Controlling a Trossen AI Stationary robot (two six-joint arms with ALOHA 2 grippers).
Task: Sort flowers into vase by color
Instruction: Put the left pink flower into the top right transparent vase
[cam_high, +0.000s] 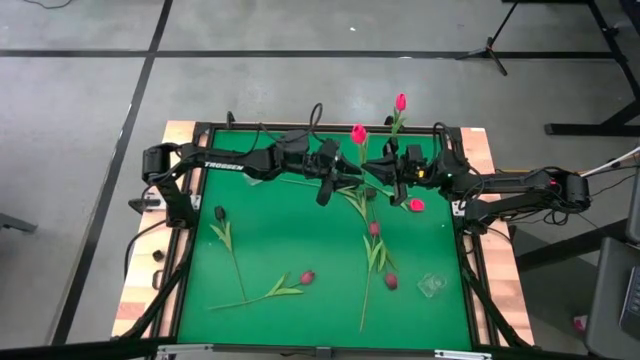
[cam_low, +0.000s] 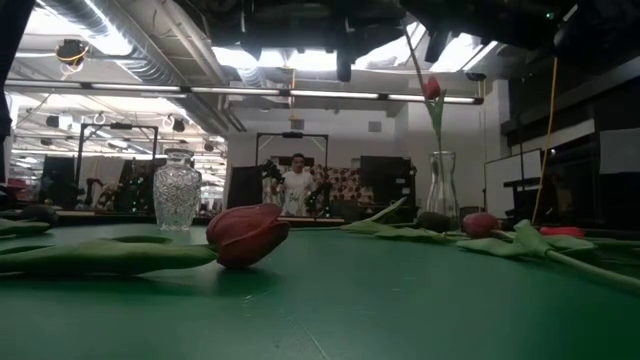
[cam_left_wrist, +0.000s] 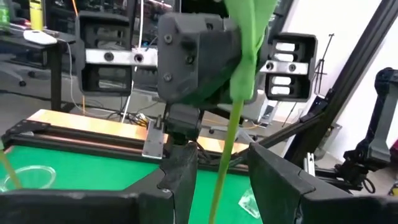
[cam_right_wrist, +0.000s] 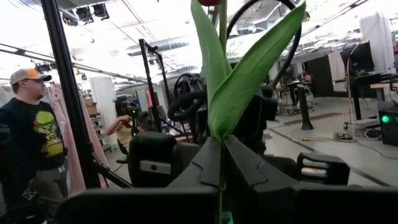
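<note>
Pink tulip clenched in right claw; left claw, arm marked "TROSSEN", released.

Items you cannot fully see:
- Held tulip: in the right wrist view its bud is cut off by the frame edge.
- Green stem: in the left wrist view its head lies out of frame.
- Clear vase: from above, too small for you to make out its shape.
- Both arms: in the low view, only dark undersides show overhead.
</note>
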